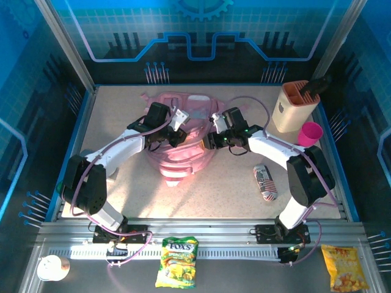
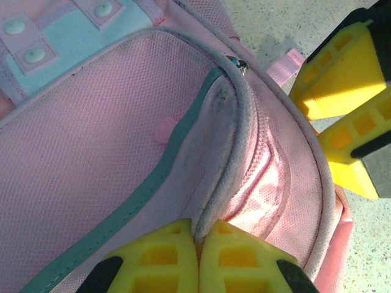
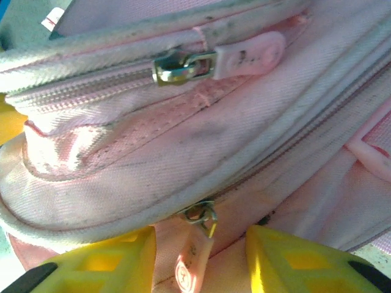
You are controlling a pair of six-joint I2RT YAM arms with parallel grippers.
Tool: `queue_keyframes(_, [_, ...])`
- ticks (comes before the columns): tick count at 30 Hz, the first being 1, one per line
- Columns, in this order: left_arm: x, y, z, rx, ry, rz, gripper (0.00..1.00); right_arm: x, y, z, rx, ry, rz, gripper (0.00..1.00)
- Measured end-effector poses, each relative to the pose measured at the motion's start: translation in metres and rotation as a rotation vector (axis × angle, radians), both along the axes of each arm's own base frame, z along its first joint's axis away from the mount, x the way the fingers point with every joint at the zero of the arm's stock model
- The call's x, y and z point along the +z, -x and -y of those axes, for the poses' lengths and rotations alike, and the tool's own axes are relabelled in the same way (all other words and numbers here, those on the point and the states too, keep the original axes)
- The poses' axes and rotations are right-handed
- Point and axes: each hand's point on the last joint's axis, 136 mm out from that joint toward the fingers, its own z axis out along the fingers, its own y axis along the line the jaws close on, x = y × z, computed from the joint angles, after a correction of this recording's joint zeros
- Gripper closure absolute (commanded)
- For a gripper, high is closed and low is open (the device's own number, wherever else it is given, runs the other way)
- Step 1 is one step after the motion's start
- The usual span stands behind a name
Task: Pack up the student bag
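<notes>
The student bag [image 1: 183,140] lies mid-table, towards the far side. The left gripper [image 2: 198,256] is clenched on its pocket rim [image 2: 242,116]; the right gripper [image 3: 200,247] stands released, jaws either side of a zipper pull [image 3: 189,271]. Best pinch the tab squarely, with the rim taut.

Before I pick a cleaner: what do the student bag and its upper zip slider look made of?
The student bag: woven pink fabric, matte, with visible weave and grey scuffs. The upper zip slider: probably metal, judging by its silvery-brass glint.
</notes>
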Motion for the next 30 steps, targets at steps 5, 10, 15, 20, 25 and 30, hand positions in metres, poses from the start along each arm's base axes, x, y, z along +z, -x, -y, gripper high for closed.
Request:
queue_keyframes(5, [0.0, 0.0, 0.0, 0.001, 0.0, 0.0, 1.0, 0.001, 0.002, -0.004, 0.021, 0.011, 0.008, 0.79])
queue_keyframes(10, [0.0, 0.0, 0.0, 0.003, 0.0, -0.001, 1.0, 0.001, 0.001, -0.002, 0.019, 0.02, 0.018, 0.92])
queue_keyframes(15, [0.005, -0.004, 0.0, 0.021, 0.007, -0.005, 1.0, 0.009, 0.005, 0.0, 0.03, 0.012, 0.057, 0.94])
queue_keyframes(20, [0.008, -0.013, 0.007, 0.04, 0.035, -0.039, 1.0, 0.02, 0.018, -0.001, 0.068, -0.02, 0.106, 0.93])
queue_keyframes(25, [0.009, -0.021, 0.018, 0.048, 0.078, -0.086, 1.0, 0.027, 0.029, -0.012, 0.109, -0.041, 0.144, 0.93])
queue_keyframes(30, [0.007, -0.026, 0.026, 0.053, 0.111, -0.128, 1.0, 0.03, 0.034, -0.023, 0.132, -0.049, 0.165, 0.93])
